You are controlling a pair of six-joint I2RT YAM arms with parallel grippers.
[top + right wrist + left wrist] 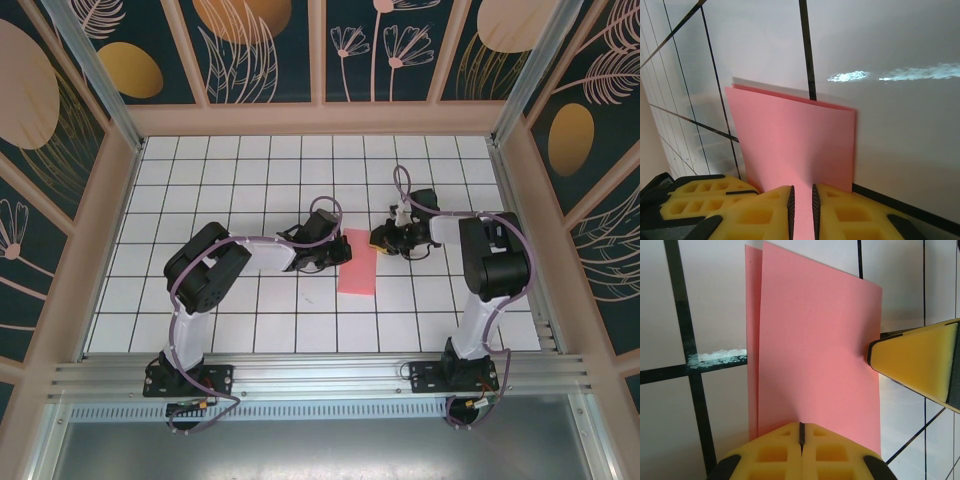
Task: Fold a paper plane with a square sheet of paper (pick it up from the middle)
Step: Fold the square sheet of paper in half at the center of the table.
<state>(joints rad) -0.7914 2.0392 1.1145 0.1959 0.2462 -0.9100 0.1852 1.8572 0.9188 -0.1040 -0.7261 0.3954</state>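
Down at the near rail, the left arm base (188,378) and the right arm base (455,375) sit bolted side by side, and both arms reach out over the white gridded table (250,320) toward its middle. First up, the left gripper (333,258). Its own wrist camera shows the two yellow fingers (775,455) pressed tight together with just a dark seam between them. A bit of paper is caught in that seam, and the tips sit on the near edge of the sheet of paper (815,340). There's the sheet itself (358,268), salmon pink, lying mid-table between the two grippers, just right of the left one and touching it. It's doubled over: in the left wrist view a second layer peeks out along its left side, slightly out of line with the top layer. Across the sheet, the right gripper (378,242) comes in from the other side, and the tip of one yellow finger (910,360) touches the paper's right edge. From the right wrist camera its jaws are drawn almost together, with pink showing through the thin slit between them. Whether they pinch the sheet or merely rest on it, I cannot tell. Beyond, white tiles run on to the patterned back wall (320,60).
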